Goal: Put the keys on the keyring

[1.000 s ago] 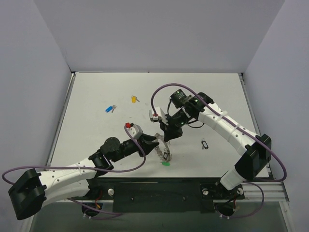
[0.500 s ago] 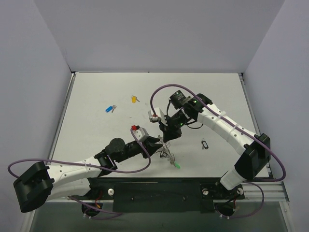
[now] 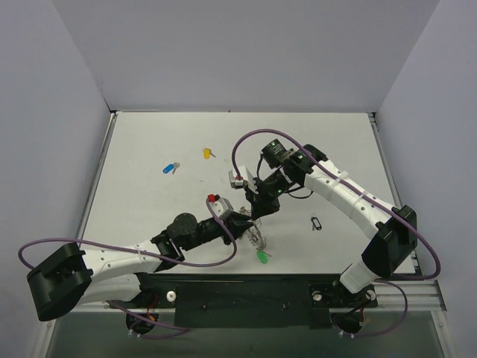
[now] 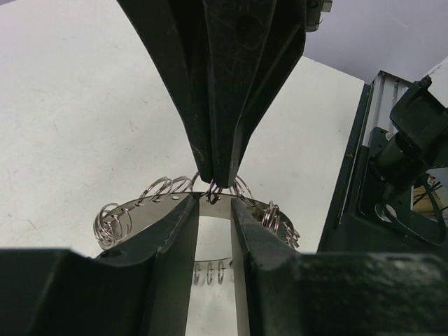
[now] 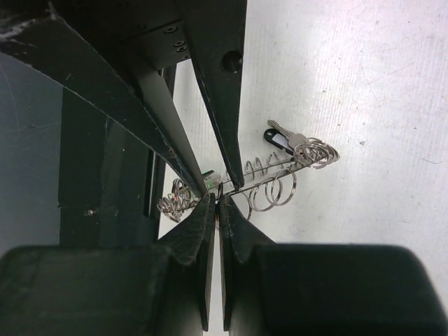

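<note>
The keyring (image 3: pixel 257 237) is a curved metal band hung with several small wire rings, held up well above the table near the front. My right gripper (image 3: pixel 258 211) reaches down onto it and is shut on one small ring (image 5: pixel 218 199). My left gripper (image 3: pixel 246 221) meets it from the left, its jaws a narrow gap apart, both fingertips (image 4: pixel 183 210) against the band (image 4: pixel 140 208). A green key (image 3: pixel 262 256) hangs from the keyring. A blue key (image 3: pixel 171 168) and a yellow key (image 3: pixel 208 153) lie on the table at the back left.
A small black tag (image 3: pixel 316 222) lies on the table to the right of the grippers. Grey walls close the table (image 3: pixel 149 209) on three sides. A dark rail (image 3: pixel 246 294) with the arm bases runs along the near edge.
My left gripper has pushed right and forward to the keyring and its jaws have narrowed. The green key has shifted right, then back a little. The right gripper has stayed shut.
</note>
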